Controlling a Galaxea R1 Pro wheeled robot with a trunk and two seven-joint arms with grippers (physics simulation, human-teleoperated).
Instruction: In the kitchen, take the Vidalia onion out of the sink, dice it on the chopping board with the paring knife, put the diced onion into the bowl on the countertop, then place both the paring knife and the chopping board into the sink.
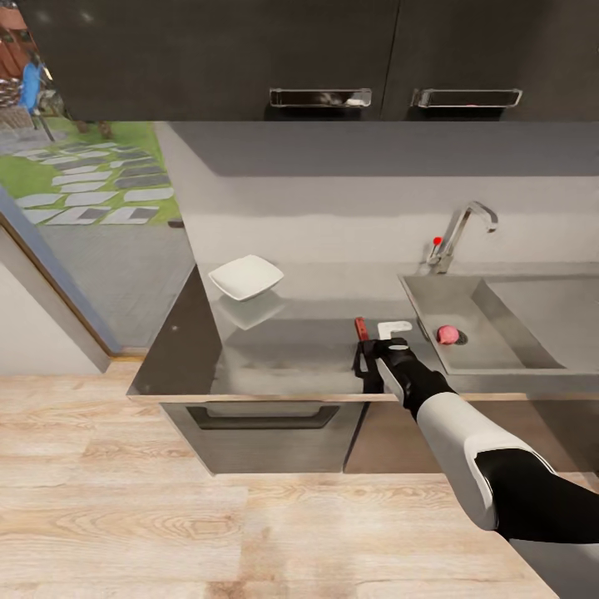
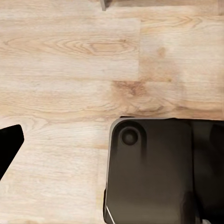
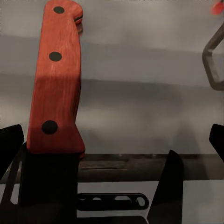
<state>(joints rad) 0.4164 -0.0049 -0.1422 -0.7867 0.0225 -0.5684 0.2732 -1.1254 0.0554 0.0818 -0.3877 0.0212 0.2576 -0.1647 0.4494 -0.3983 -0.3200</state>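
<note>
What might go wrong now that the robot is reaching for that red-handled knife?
1. The paring knife sits off-centre in the open right hand, close to one finger. Closing now may twist it or nudge it away rather than grip it.
2. The countertop looks glossy and the knife lies near its middle, so a push could slide it away.

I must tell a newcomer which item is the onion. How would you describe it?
Find the grey steel sink under the chrome faucet. In its basin, by the near left corner, lies the onion: a small pinkish-red ball, the only round, coloured thing there.
</note>
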